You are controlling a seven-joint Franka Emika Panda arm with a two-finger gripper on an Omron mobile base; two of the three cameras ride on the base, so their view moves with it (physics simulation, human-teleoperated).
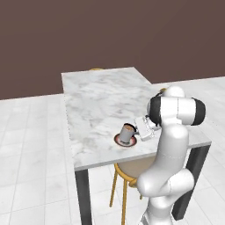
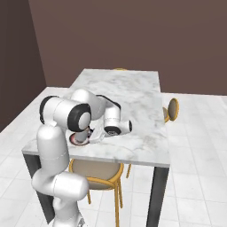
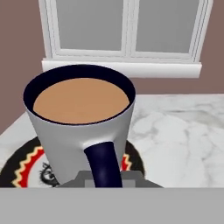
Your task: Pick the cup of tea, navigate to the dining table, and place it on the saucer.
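Cup of tea [image 1: 128, 133] stands on the saucer [image 1: 125, 141] near the dining table's [image 1: 101, 101] near edge in the left base view, gripper [image 1: 139, 130] at its right side. Right base view: the arm partly hides the cup. Hand view: cup [image 3: 81, 122] tilted over the saucer [image 3: 26, 164]; whether the jaws clamp the handle I cannot tell. Release and retreat probably remain.

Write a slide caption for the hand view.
Grey cup of tea, dark handle toward the camera, sitting on the patterned saucer atop the marble dining table, a window behind.
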